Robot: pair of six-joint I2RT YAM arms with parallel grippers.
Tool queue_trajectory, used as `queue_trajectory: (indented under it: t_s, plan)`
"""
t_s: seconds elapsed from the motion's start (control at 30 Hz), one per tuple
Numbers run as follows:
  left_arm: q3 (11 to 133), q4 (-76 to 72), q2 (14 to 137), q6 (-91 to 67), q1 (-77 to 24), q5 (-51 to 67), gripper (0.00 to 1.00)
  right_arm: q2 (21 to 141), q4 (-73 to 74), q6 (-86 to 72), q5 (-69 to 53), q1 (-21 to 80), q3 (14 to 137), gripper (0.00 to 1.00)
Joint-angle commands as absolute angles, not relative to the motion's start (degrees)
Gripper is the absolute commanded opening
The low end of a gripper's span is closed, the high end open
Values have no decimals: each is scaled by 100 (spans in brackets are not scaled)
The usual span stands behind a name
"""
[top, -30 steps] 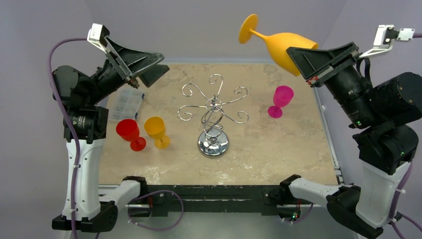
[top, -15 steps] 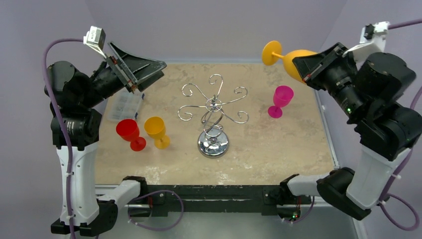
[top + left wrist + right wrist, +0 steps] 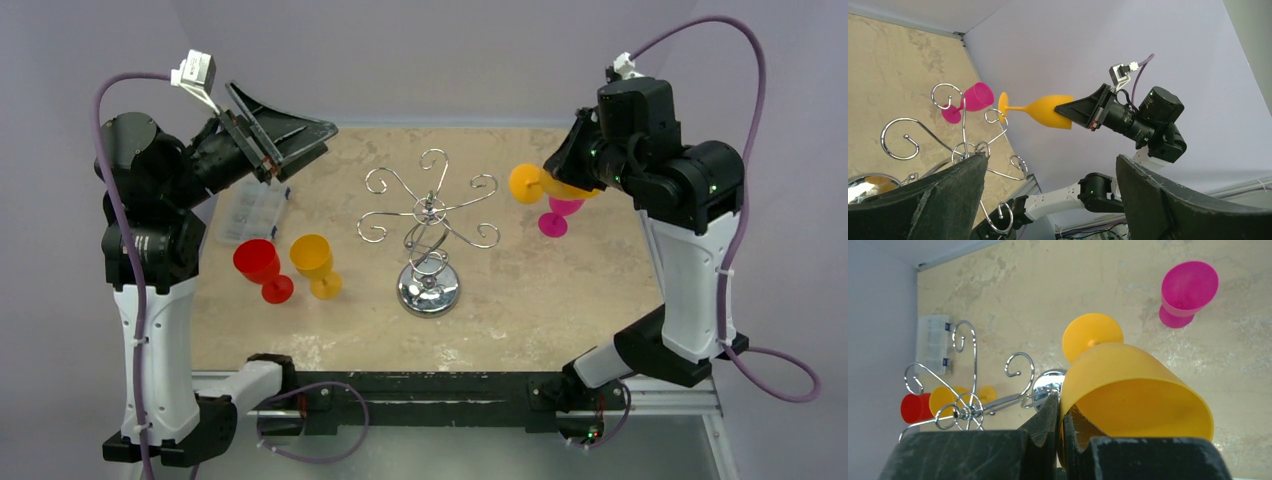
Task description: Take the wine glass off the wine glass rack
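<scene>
Now the right gripper [image 3: 1060,405] is pinched tight on the bowl rim of an orange plastic wine glass [image 3: 1133,390], holding it sideways in the air, foot toward the shiny chrome wire wine glass rack [image 3: 430,212] yet clear of its scroll arms. Meanwhile the left gripper [image 3: 1050,160] gapes wide and empty, raised over the far-left corner of the beige stone-patterned table [image 3: 560,310].

This is a robotics lab test cell, not a home. The left arm [image 3: 160,330] and the right arm [image 3: 690,290] are bolted to a black metal rail [image 3: 430,385] at the near edge of a stone-patterned table [image 3: 560,300], and purple cables [image 3: 745,80] loop off them. Plain lavender walls [image 3: 400,60] box the table in, and a chrome wine glass rack [image 3: 428,235], plastic wine glasses [image 3: 262,268] and a clear compartment box [image 3: 252,212] stand on it.
</scene>
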State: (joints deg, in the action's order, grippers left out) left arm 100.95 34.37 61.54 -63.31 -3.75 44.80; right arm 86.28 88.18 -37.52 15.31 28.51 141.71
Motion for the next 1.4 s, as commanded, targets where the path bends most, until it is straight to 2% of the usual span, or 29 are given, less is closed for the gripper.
queue_trajectory:
  t_s: [0.0, 0.23, 0.53, 0.73, 1.3, 1.37]
  plan:
    - [10335, 3266, 6249, -6248, -325, 4508, 96, 8572, 9214, -3763, 1451, 2862, 13913, 0]
    - [10522, 3275, 6417, -6209, -308, 4537, 96, 8515, 9094, -3674, 1403, 2861, 12975, 0]
    - [10511, 3462, 6435, -5989, -295, 4452, 95, 7511, 7318, -3647, 846, 2865, 10041, 0]
    - [10516, 3535, 6404, -5914, -281, 4397, 95, 7341, 6681, -3641, 727, 2865, 8825, 0]
    - [10563, 3912, 6252, -5707, -231, 4350, 95, 7550, 5532, -3378, 833, 2858, 7407, 0]
    - [10573, 3957, 6241, -5675, -229, 4342, 95, 7533, 5477, -3358, 817, 2858, 7307, 4]
